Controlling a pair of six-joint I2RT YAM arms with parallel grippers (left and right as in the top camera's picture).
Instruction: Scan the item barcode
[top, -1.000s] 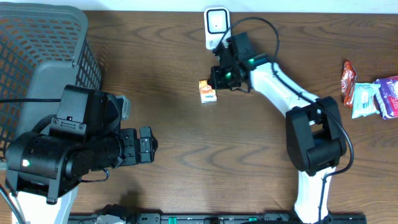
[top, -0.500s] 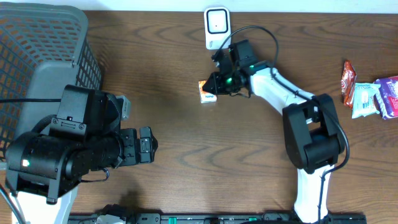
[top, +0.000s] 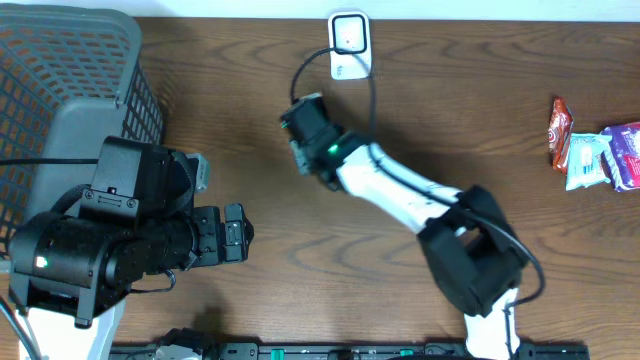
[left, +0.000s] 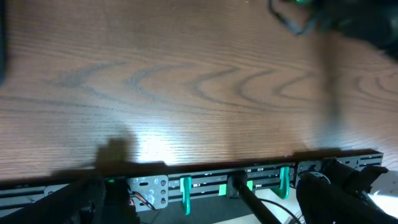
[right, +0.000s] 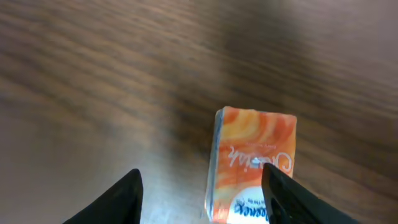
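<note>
1. Now, the right gripper hangs low over the worktop, jaws parted and gripping nothing.
2. The orange box sits on the wood below them, partly hidden by one finger, clear of the other.
3. The white scanner stands apart, at the worktop's far edge.
4. The left gripper hangs near the basket, jaws wide, nothing in them.

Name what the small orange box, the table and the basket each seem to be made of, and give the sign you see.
The box: probably thin card with a glossy finish, judging by its sharp folded edges and printed orange swirls and lettering.
The table: wood or wood-look laminate, smooth with a slight sheen, showing dark brown grain lines.
The basket: likely grey plastic, matt, with moulded open-grid walls.
</note>
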